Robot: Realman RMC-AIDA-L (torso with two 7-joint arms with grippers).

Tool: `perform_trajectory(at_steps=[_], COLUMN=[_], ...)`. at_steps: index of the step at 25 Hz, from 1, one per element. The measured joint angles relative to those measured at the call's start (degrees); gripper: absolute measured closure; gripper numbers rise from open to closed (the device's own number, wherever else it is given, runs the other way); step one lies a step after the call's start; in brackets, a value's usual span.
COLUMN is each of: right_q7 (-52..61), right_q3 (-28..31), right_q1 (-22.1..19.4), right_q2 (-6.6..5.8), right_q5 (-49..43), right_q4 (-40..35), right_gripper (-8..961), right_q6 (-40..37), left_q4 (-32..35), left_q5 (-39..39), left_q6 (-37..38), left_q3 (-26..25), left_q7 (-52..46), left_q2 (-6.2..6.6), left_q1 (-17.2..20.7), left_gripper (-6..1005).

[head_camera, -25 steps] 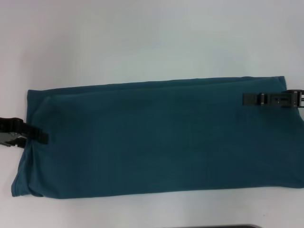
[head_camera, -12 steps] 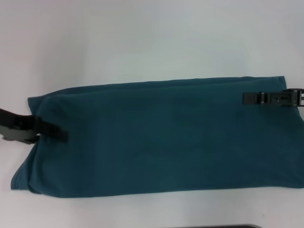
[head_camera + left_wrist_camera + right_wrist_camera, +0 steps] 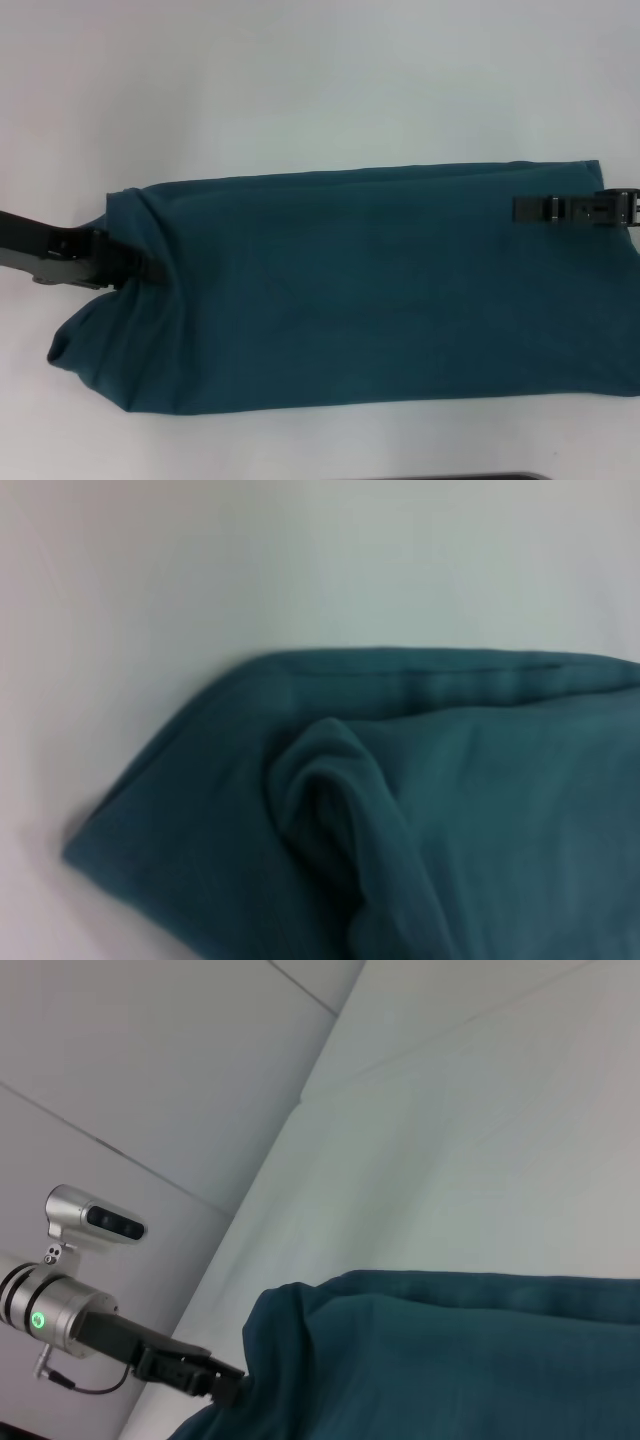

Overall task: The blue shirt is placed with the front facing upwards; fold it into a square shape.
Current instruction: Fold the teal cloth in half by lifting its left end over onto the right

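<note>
The blue shirt [image 3: 370,290] lies on the white table [image 3: 300,90] as a long teal band with no lettering showing. Its left end is bunched and lifted where my left gripper [image 3: 150,270] is closing on the cloth. The left wrist view has a raised fold of the shirt [image 3: 450,810] right under it. My right gripper [image 3: 525,208] sits at the shirt's far right end near the back edge, with one black finger hovering above the cloth. The right wrist view looks along the shirt [image 3: 450,1360] to the left gripper [image 3: 215,1380] at the far end.
Bare white table surrounds the shirt, with wide room behind it and a narrow strip in front. A dark edge [image 3: 460,477] shows at the bottom of the head view. Grey wall panels [image 3: 150,1060] stand beyond the table.
My left gripper has moved rightward with the shirt's left end, so that end now bunches and sits farther in. The right gripper has not moved.
</note>
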Motion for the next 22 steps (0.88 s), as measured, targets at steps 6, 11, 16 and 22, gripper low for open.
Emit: perform_trajectory(at_steps=[6, 11, 16, 22], right_q7=[0.2, 0.3, 0.3, 0.3], right_q3=[-0.3, -0.4, -0.4, -0.4], right_q1=[-0.1, 0.0, 0.0, -0.1], right_q2=[-0.09, -0.09, -0.09, -0.09], right_q5=[0.0, 0.0, 0.0, 0.0], right_q4=[0.1, 0.0, 0.0, 0.2], right_gripper=[105, 105, 105, 105], right_q6=[0.0, -0.2, -0.3, -0.2], left_q4=[-1.4, -1.5, -1.5, -4.3], left_q5=[1.3, 1.5, 1.5, 1.5], left_q6=[-1.3, -1.5, -1.4, 0.9], left_q3=[1.3, 1.8, 1.8, 1.5], left_q7=[-1.1, -1.6, -2.2, -1.9], left_q2=[-0.36, -0.49, -0.5, 0.04], left_q1=[0.5, 0.6, 0.6, 2.0], left_gripper=[557, 766, 947, 949])
